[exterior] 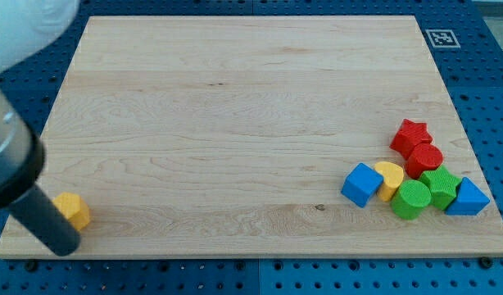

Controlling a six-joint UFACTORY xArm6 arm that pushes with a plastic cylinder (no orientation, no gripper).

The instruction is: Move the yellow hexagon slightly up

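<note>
The yellow hexagon (74, 210) lies near the bottom left corner of the wooden board (235, 123). The dark rod comes in from the view's left edge and slants down to the right. My tip (65, 245) is just below and slightly left of the yellow hexagon, close to it or touching it; I cannot tell which. The rod covers a little of the hexagon's left side.
A cluster of blocks sits at the bottom right: a red star (410, 134), a red cylinder (424, 159), a blue cube (362, 183), a yellow heart-like block (390, 177), a green cylinder (412, 199), a green star-like block (440, 187), a blue triangle (468, 198). A marker tag (441, 38) lies at the top right.
</note>
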